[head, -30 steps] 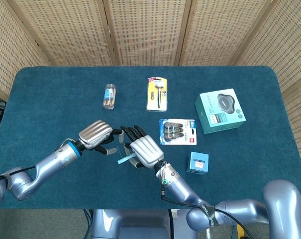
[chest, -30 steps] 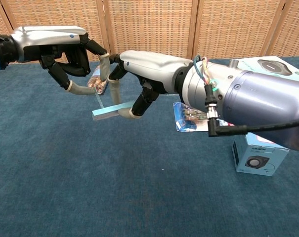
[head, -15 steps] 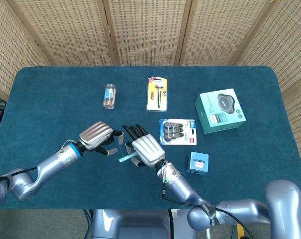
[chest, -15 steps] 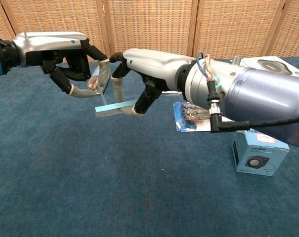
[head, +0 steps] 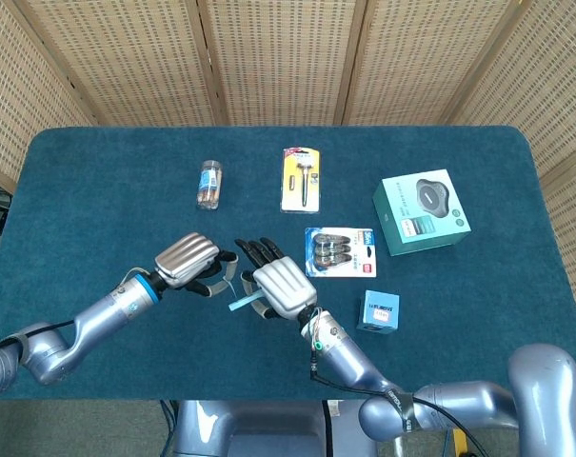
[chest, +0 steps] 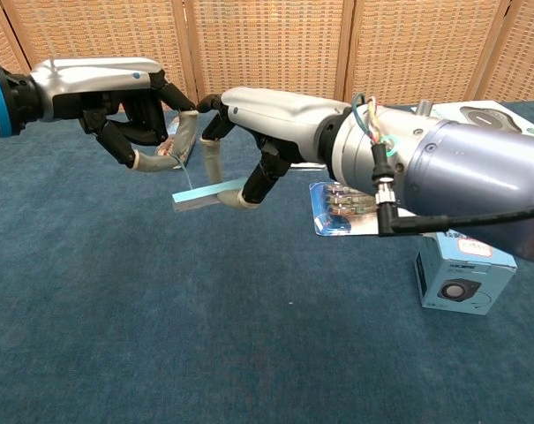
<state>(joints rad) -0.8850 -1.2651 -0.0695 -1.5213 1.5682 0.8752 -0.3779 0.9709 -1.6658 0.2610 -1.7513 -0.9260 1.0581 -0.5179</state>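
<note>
Together, left robot hand and right robot hand pinch a light-blue packet.

1. The bench is covered in dark teal cloth, matt and finely napped
2. Both the left hand and the right hand have smooth, satin silver metal backs; their fingers are black with pale rubbery pads
3. The light blue strip looks like thin, smooth plastic or card
4. The teal box and the small blue box are printed cardboard with a slight sheen
5. The blister pack is glossy clear plastic on card
6. The screen behind is woven cane, rough, in wooden frames
</note>
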